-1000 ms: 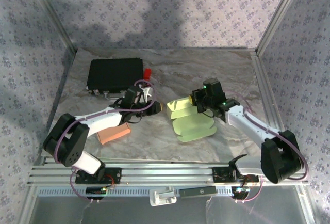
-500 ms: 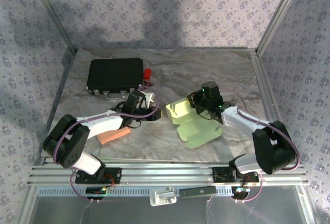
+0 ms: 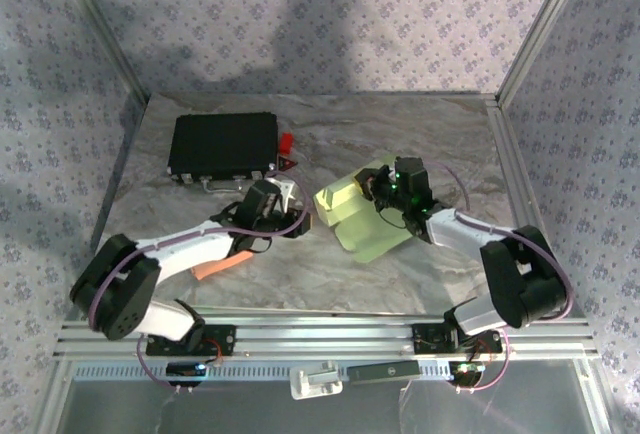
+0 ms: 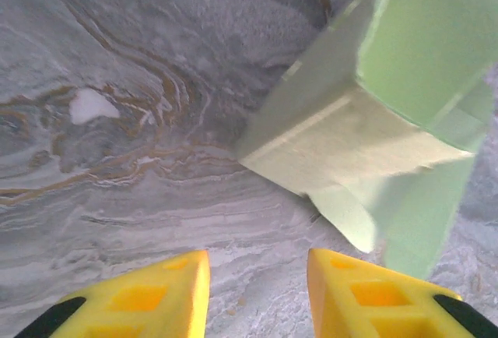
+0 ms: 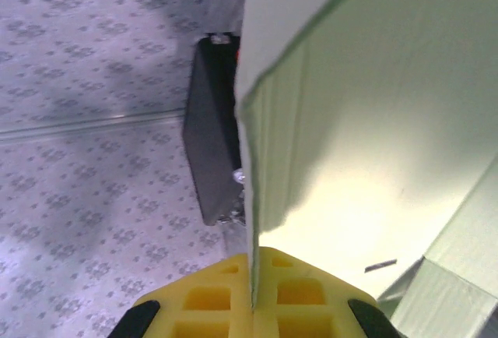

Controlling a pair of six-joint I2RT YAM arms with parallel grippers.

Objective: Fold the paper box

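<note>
The pale green paper box (image 3: pixel 362 218) lies partly folded on the marble table, tilted, with one panel raised at its left. My right gripper (image 3: pixel 385 186) is at its far right edge, shut on a thin green panel (image 5: pixel 268 159) that runs edge-on between the yellow fingers (image 5: pixel 210 295). My left gripper (image 3: pixel 298 204) is just left of the box, low over the table. Its yellow fingers (image 4: pixel 148 295) are open with bare marble between them. The box's folded corner (image 4: pixel 350 143) hangs ahead and to the right of them, not touching.
A black case (image 3: pixel 222 144) sits at the back left with a small red object (image 3: pixel 286 142) beside it. An orange block (image 3: pixel 215 266) lies under my left forearm. Metal frame posts and patterned walls enclose the table (image 3: pixel 330 274).
My right gripper has turned the box and shifted it slightly toward the left. My left gripper has moved slightly toward the front and its fingers have parted a little.
</note>
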